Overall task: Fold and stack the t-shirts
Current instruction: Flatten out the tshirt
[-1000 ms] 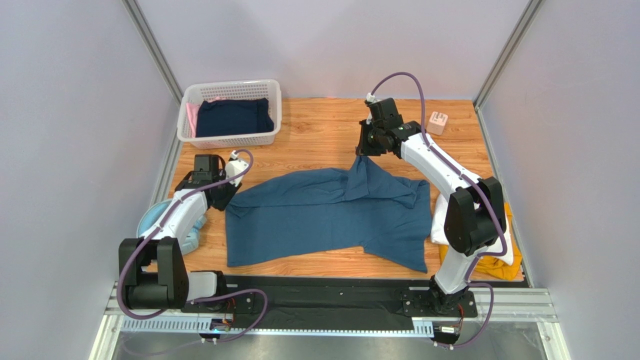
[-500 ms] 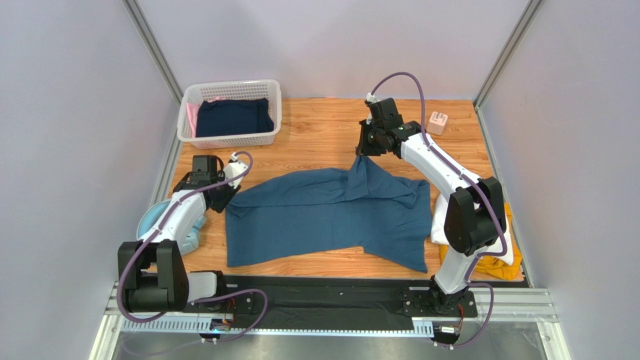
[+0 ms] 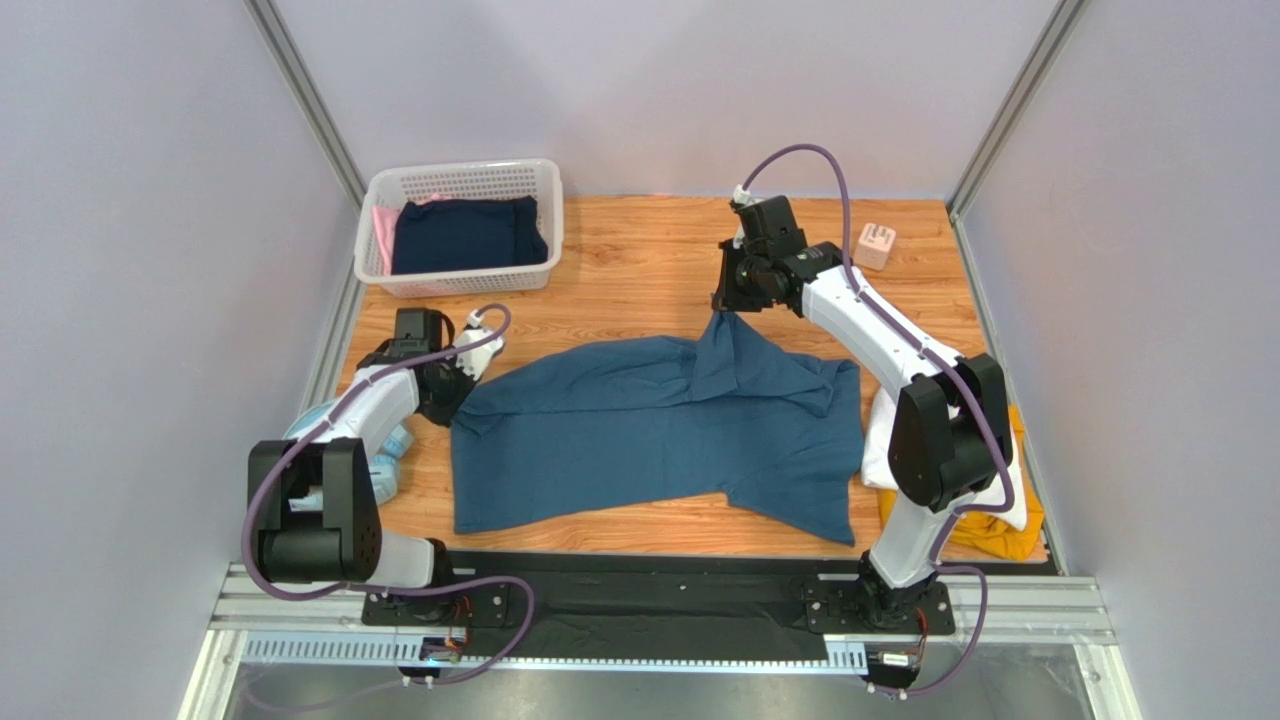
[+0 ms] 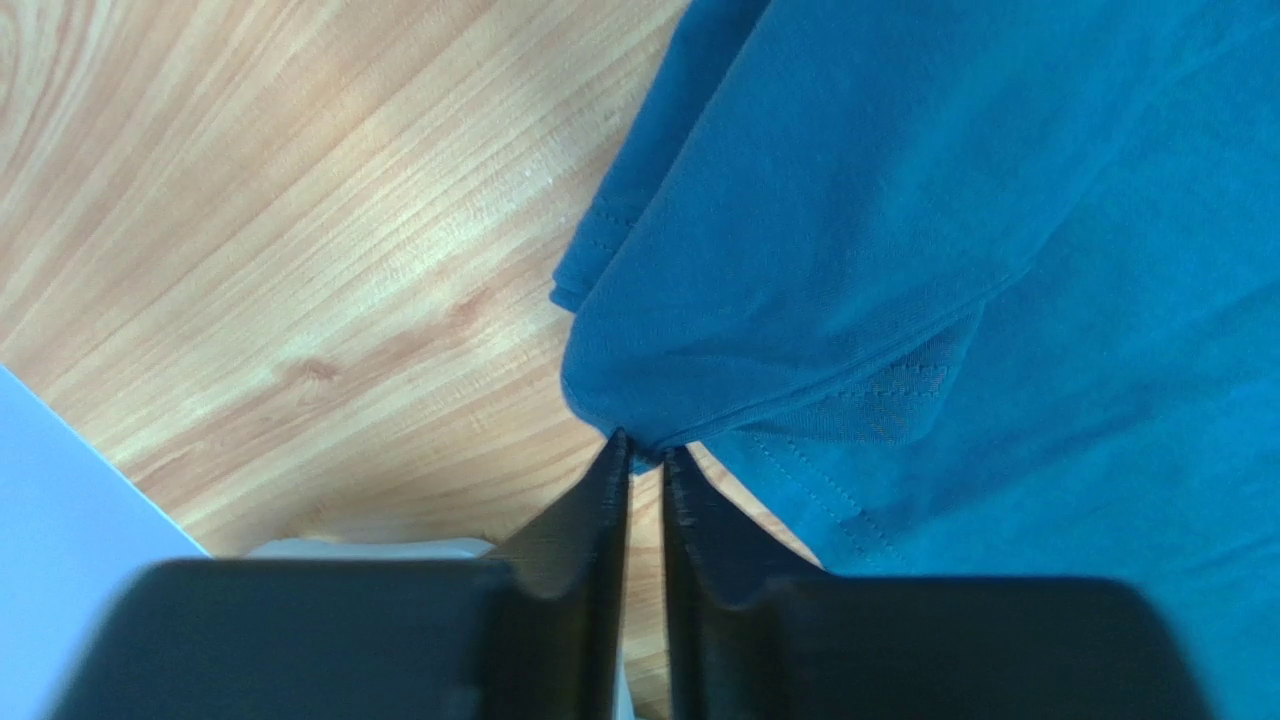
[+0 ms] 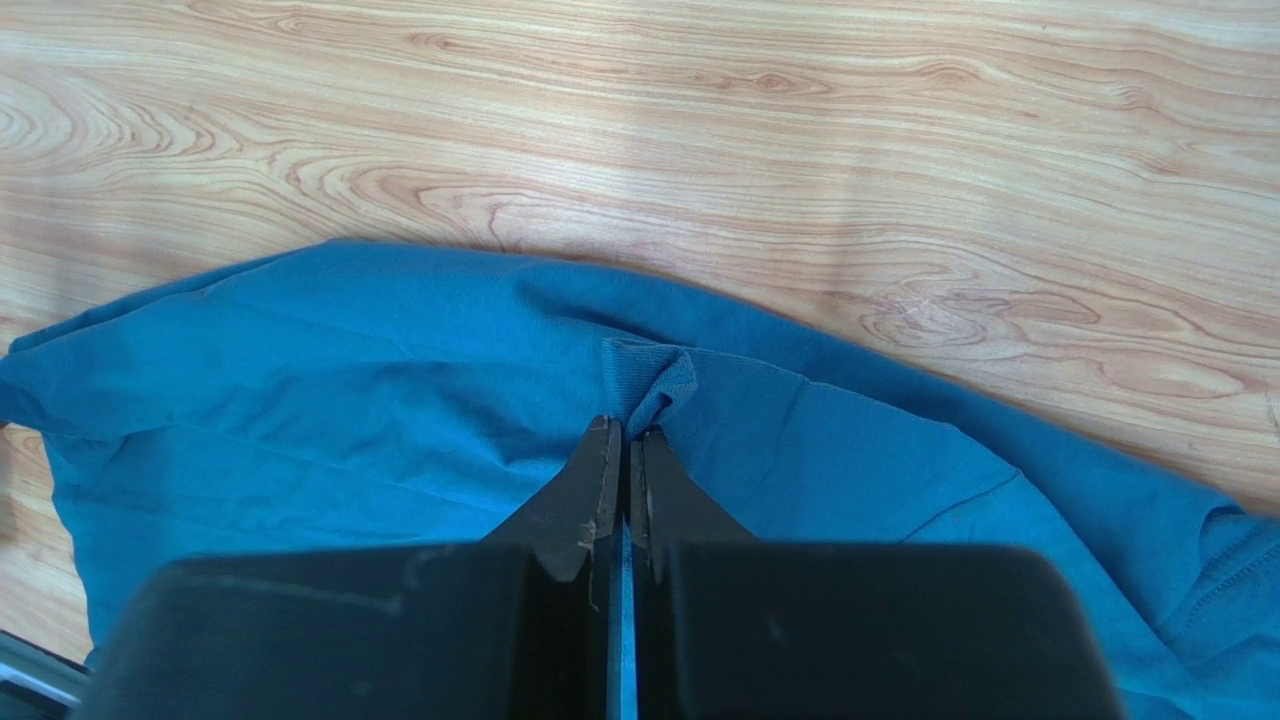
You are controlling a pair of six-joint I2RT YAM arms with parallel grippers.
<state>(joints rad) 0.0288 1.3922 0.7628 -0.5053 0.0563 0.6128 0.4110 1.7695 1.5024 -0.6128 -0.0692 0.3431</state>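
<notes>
The teal t-shirt (image 3: pixel 646 435) lies spread on the wooden table (image 3: pixel 631 270), long axis nine to three o'clock, its nine o'clock corner pinched by the left gripper (image 4: pixel 643 450), its twelve o'clock edge clenched and raised by the right gripper (image 5: pixel 624 435).

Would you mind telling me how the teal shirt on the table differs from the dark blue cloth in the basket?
The teal shirt lies spread out on the wooden table; the dark blue cloth sits folded inside the white basket. The teal shirt is lighter and covers far more area than the dark blue cloth. The left fingers and right fingers pinch the teal shirt, while nothing touches the dark blue cloth. Both are plain blue fabric.
</notes>
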